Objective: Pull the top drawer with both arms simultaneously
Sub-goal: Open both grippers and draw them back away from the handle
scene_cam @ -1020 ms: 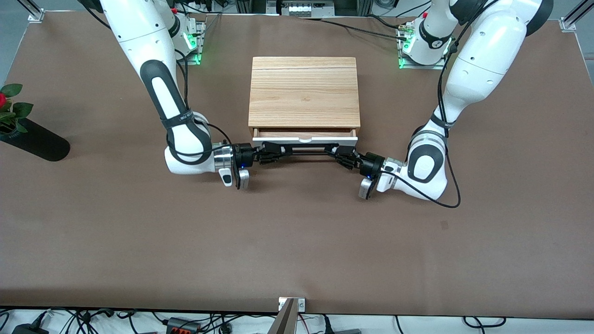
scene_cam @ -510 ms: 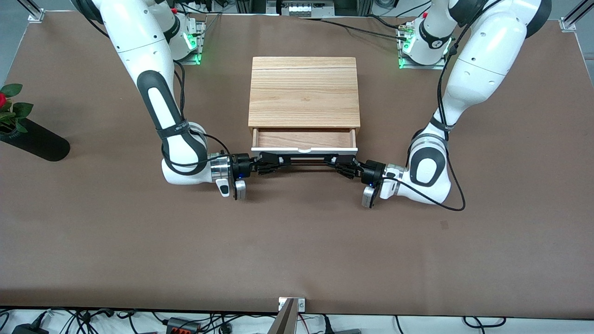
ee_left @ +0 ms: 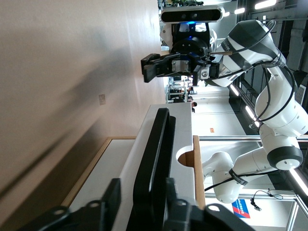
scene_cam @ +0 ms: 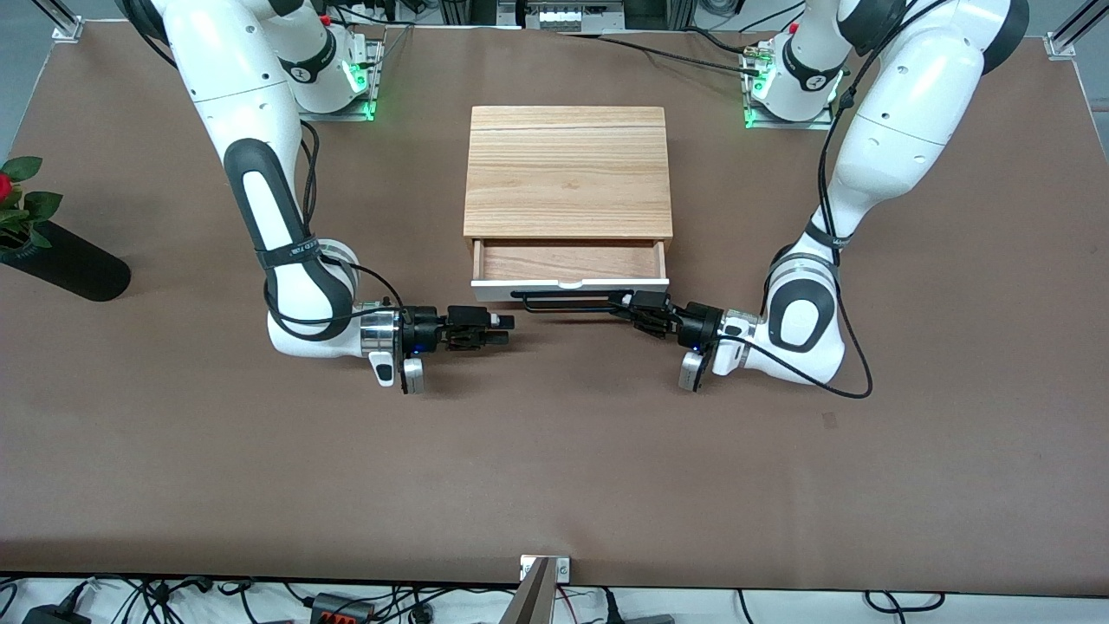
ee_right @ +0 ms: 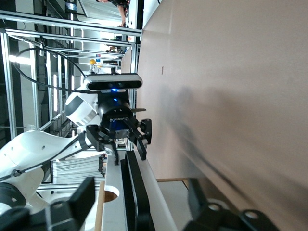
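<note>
The top drawer (scene_cam: 569, 283) stands partly pulled out of the light-wood box (scene_cam: 567, 169), and its brown inside (scene_cam: 567, 258) shows. Its black bar handle (scene_cam: 567, 299) runs along the white front. My left gripper (scene_cam: 637, 306) is at the handle's end toward the left arm. In the left wrist view its jaws (ee_left: 143, 197) stand on either side of the bar (ee_left: 151, 154), with a gap on one side. My right gripper (scene_cam: 505, 328) is open and empty, off the handle, toward the right arm's end. In the right wrist view (ee_right: 140, 199) its jaws are wide apart.
A black vase (scene_cam: 65, 264) with a red flower and green leaves (scene_cam: 19, 201) lies at the right arm's end of the table. A second white drawer front (ee_left: 103, 168) sits below the top one. Brown tabletop (scene_cam: 554, 451) stretches toward the camera.
The drawer slid out from nearly shut to partly open. My right gripper let go of the handle, opened and drew back toward the right arm's end. My left gripper stayed at the handle.
</note>
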Robot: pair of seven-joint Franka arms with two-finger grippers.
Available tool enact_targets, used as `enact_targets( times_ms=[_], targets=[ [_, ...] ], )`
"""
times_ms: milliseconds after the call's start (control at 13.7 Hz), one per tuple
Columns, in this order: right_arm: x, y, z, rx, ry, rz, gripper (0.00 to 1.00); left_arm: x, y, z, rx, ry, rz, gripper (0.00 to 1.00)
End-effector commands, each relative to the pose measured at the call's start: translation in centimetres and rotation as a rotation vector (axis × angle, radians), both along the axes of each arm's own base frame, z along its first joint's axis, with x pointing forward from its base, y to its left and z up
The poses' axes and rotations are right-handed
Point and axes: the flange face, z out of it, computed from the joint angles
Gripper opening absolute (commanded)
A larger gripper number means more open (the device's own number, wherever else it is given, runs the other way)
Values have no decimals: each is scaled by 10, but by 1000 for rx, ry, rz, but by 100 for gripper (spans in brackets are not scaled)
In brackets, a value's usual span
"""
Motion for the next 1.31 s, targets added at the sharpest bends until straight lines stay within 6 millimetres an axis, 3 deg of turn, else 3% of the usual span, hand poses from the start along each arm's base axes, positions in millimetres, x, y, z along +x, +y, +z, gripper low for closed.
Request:
enact_targets(
  times_ms=[0,146,291,510,801,947,1020,1238],
  targets=[
    [4,-7,12,-56,-23,41,100,18,5,17,-3,-50,4,100],
    [9,-18,26,-110,-63,67,100,29,8,28,-4,-81,14,100],
    [14,-40,26,-198,-93,105,100,38,16,36,14,-113,30,100],
    [30,-68,70,-372,-164,189,100,62,34,67,117,-234,-29,100],
    [41,-108,119,-764,-235,357,100,86,61,123,364,-313,-105,100],
    [41,-139,141,-929,-258,426,100,85,70,164,499,-369,-139,100],
    [40,-155,155,-1007,-258,468,100,83,76,194,593,-392,-146,100],
    [33,-197,205,-1163,-240,537,100,72,95,267,840,-524,-198,100]
  ],
)
